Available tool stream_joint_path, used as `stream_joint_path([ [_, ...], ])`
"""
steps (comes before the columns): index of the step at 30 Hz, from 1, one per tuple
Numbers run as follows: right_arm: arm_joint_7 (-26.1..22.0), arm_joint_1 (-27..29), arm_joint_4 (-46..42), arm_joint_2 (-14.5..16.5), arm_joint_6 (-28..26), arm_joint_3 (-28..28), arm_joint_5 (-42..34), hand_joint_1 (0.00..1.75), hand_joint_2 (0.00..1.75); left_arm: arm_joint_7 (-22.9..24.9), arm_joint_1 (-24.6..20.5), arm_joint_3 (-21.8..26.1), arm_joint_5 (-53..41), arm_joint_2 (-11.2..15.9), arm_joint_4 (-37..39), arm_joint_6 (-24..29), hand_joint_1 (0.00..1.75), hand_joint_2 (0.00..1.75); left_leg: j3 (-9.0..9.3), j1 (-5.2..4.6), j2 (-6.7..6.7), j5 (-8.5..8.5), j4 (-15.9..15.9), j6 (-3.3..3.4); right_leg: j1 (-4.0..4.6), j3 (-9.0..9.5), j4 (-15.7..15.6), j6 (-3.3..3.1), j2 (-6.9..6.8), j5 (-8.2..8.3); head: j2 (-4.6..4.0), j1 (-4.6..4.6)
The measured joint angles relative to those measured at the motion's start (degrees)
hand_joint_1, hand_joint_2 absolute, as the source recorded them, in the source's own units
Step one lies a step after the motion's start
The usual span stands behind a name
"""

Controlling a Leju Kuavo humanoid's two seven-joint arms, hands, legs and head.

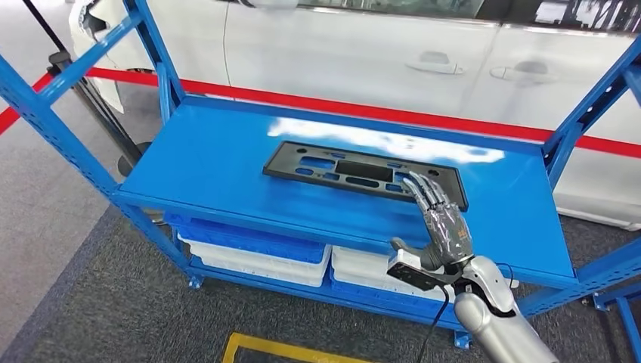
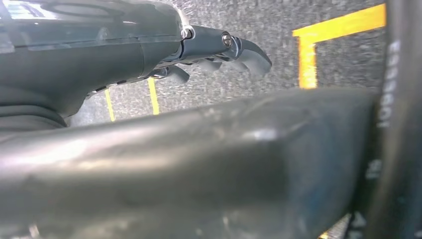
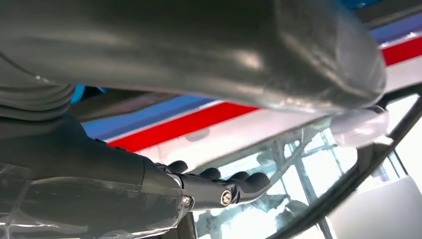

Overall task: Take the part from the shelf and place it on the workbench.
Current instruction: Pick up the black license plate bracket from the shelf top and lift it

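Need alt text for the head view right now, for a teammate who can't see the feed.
The robot's right hand reaches with spread fingers over the near right end of a flat black part lying on a blue shelf. Stacked blue and white bins sit on the level below; a white car stands behind.

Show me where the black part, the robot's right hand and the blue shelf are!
part (image 1: pixel 332 168): head view, on its flat black middle.
right hand (image 1: pixel 444 224): head view, on the back of the hand.
shelf (image 1: pixel 219 151): head view, on a bare bit of the blue top.
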Motion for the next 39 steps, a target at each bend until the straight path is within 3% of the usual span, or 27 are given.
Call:
stream_joint_path([
  [3, -0.5, 0.1, -0.7, 0.0, 0.9, 0.1, -0.6, 0.00, 0.00, 0.0, -0.3, 0.0, -0.1, 0.0, 0.0, 0.0, 0.00, 0.00, 0.33, 0.01, 0.11, -0.61, 0.0, -0.92, 0.01, 0.40, -0.6, -1.14, 0.23, -0.85, 0.00, 0.00],
  [5, -0.6, -0.1, -1.4, 0.0, 1.5, 0.1, -0.7, 0.00, 0.00, 0.0, -0.4, 0.0, -0.3, -0.1, 0.0, 0.0, 0.00, 0.00, -0.51, 0.15, 0.16, -1.95, 2.6, -1.46, -0.11, 1.38, -0.9, -1.96, 0.20, -1.33, 0.00, -0.01],
  [8, -0.5, -0.5, -2.1, 0.1, 2.7, 0.5, -0.6, 0.00, 0.00, 0.0, -0.4, 0.0, -0.4, -0.1, 0.0, 0.0, 0.00, 0.00, -6.61, 0.22, 0.17, -5.00, 12.8, -1.83, 0.16, 2.58, -1.1, -2.65, 0.03, -2.23, 0.00, -0.01],
  [9, -0.5, -0.6, -2.4, 0.2, 3.2, 0.8, -0.6, 0.00, 0.44, 0.0, -0.3, 0.0, -0.5, -0.1, 0.0, 0.0, 0.00, 0.00, -8.40, 0.22, 0.17, -4.92, 15.0, -1.82, 0.27, 2.94, -1.1, -2.72, 0.05, -2.53, 0.00, -0.01],
  [10, -0.4, -0.8, -2.8, 0.3, 3.8, 1.2, -0.5, 0.00, 0.87, 0.0, -0.3, -0.1, -0.6, -0.2, 0.0, 0.0, 0.00, 0.00, -9.28, 0.21, 0.17, -3.76, 15.3, -1.73, 0.37, 3.37, -1.1, -2.74, 0.10, -2.85, 0.00, -0.01],
  [12, -0.2, -1.4, -3.5, 0.5, 4.9, 1.9, -0.5, 0.00, 1.75, 0.0, -0.2, -0.2, -0.9, -0.2, 0.0, 0.0, 0.00, 0.00, -8.25, 0.13, 0.17, 0.98, 10.1, -1.19, 0.52, 4.39, -1.1, -2.65, 0.24, -3.54, 0.00, -0.01],
  [13, 0.1, -1.9, -3.8, 0.6, 5.5, 2.2, -0.5, 0.00, 1.75, 0.0, -0.2, -0.3, -1.0, -0.2, 0.0, 0.0, 0.00, 0.00, -7.12, -0.04, 0.16, 2.92, 6.9, -0.87, 0.67, 4.80, -1.0, -2.47, 0.29, -3.89, 0.00, -0.01],
  [15, 0.6, -2.7, -4.6, 0.7, 6.8, 3.0, -0.7, 0.00, 1.75, -0.3, -0.3, -0.4, -1.0, -0.2, 0.0, 0.0, 0.00, 0.00, -5.42, -0.29, 0.15, 4.34, 2.4, -0.37, 0.90, 5.05, -0.9, -2.05, 0.34, -4.37, 0.00, -0.01],
  [19, 1.2, -3.4, -6.2, 0.8, 8.6, 5.0, -1.4, 0.00, 1.75, -0.6, -0.4, -0.5, -0.9, -0.4, 0.0, 0.0, 0.00, 0.00, -5.08, -0.35, -0.08, 3.91, 1.2, -0.47, 0.98, 4.98, -1.2, -2.07, 0.10, -4.50, 0.00, 0.00],
  [25, 1.5, -4.1, -7.2, 0.8, 9.0, 6.8, -1.6, 0.00, 1.75, -0.6, -0.4, -0.9, -0.8, -0.4, 0.0, 0.0, 0.00, 0.00, -5.02, -0.45, -0.11, 3.64, 1.2, -0.02, 0.91, 5.38, -1.8, -1.82, 0.06, -4.44, 0.00, 0.00],
  [29, 1.9, -5.2, -7.3, 1.1, 10.2, 8.4, -1.0, 0.00, 0.00, -0.7, -0.4, -1.1, -0.7, -0.4, 0.0, -0.2, 0.00, 0.00, -4.97, -0.46, -0.06, 3.60, 1.2, 0.10, 0.90, 5.44, -2.0, -1.53, 0.09, -4.33, 0.00, 0.00],
  [39, 3.1, -6.6, -7.2, 2.4, 10.7, 11.2, -0.3, 0.00, 0.00, -0.9, -0.5, -1.2, -0.7, -0.6, 0.0, -0.7, 0.00, 0.00, -4.88, -0.43, -0.07, 3.70, 1.2, 0.21, 0.95, 5.49, -1.9, -1.21, 0.07, -4.27, 0.00, 0.00],
])
